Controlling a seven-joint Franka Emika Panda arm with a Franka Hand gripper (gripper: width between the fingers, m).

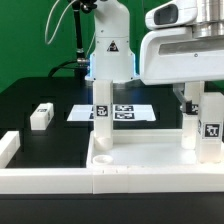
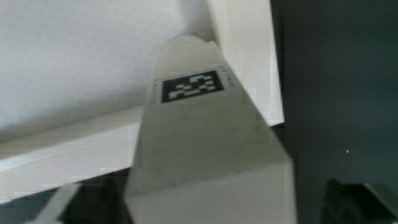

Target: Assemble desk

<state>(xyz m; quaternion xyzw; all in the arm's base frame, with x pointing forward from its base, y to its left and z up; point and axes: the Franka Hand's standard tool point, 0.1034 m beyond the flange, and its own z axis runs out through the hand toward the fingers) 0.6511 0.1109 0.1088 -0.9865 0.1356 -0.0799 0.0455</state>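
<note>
The desk panel (image 1: pixel 150 160), a white tray with a raised rim, lies at the front of the table. One white leg (image 1: pixel 101 110) stands upright at its corner on the exterior view's left, and another leg (image 1: pixel 189 118) stands on the right. My gripper (image 1: pixel 203 102) hangs over the right corner, open around a tagged leg (image 1: pixel 212 122) held upright there. In the wrist view the leg (image 2: pixel 199 130) fills the gap between my dark fingers (image 2: pixel 361 203), its tip by the panel's rim (image 2: pixel 240 40). A loose leg (image 1: pixel 41 116) lies on the black table at the left.
The marker board (image 1: pixel 125 112) lies flat behind the panel. White border wall segments (image 1: pixel 8 150) run along the left and front of the panel. The arm's base (image 1: pixel 110 50) stands at the back centre before a green backdrop.
</note>
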